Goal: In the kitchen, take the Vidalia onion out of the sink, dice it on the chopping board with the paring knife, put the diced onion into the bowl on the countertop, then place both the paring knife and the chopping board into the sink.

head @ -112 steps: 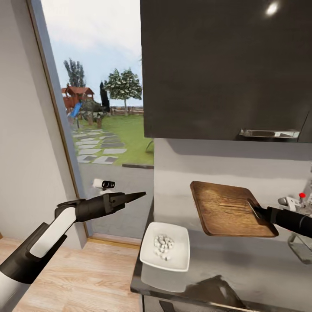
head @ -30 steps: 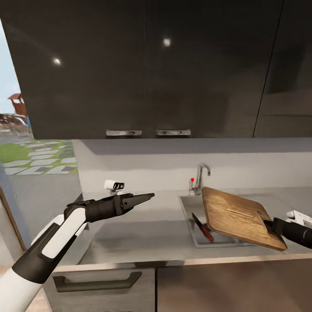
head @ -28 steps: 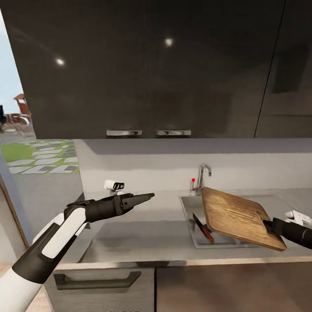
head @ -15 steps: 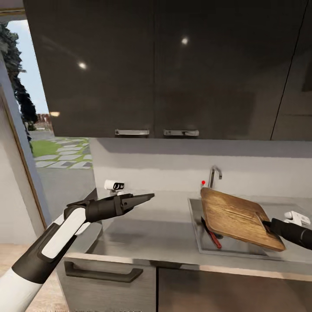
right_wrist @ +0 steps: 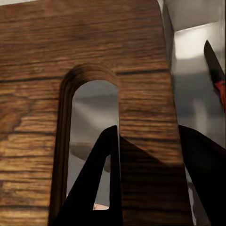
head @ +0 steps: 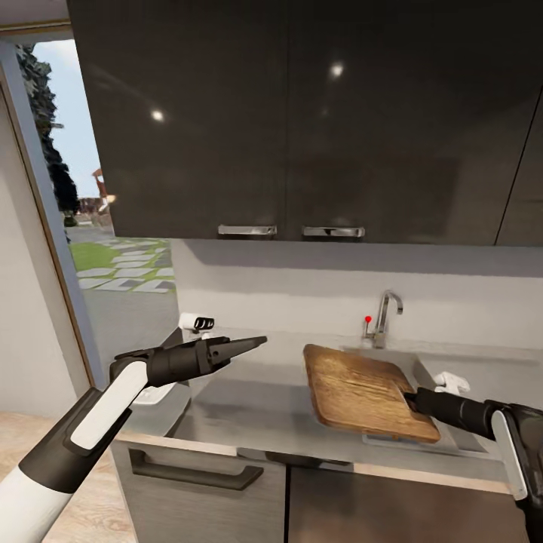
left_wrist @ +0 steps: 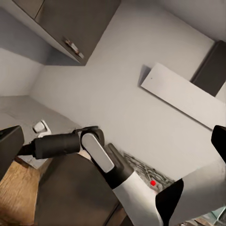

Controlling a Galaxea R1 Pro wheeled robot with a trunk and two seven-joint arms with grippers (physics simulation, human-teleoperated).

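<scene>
Right gripper [head: 413, 397] is clamped on the board [head: 362, 391] at its handle end; in the right wrist view one dark finger [right_wrist: 96, 188] pokes up through the oblong slot while the other lies along the outer edge, pinching the wood between them. That board is held roughly flat, tilted a little, above the counter [head: 256, 400] and overlapping the left part of the sink [head: 452, 437], whose basin is mostly hidden beneath it. The right wrist view catches the knife [right_wrist: 215, 73] down inside the steel basin past the board's edge, dark blade and a bit of red handle showing. Left gripper [head: 253, 342] hangs in the air over the counter's left end, holding nothing, its fingers spread wide open. Just behind the left arm a white corner of the bowl [head: 154, 394] peeks out on the counter. Farther back, the faucet [head: 386, 315] with its red knob stands at the wall, under dark upper cabinets [head: 302, 121]. A tall window [head: 90, 226] at far left opens onto a garden.
</scene>
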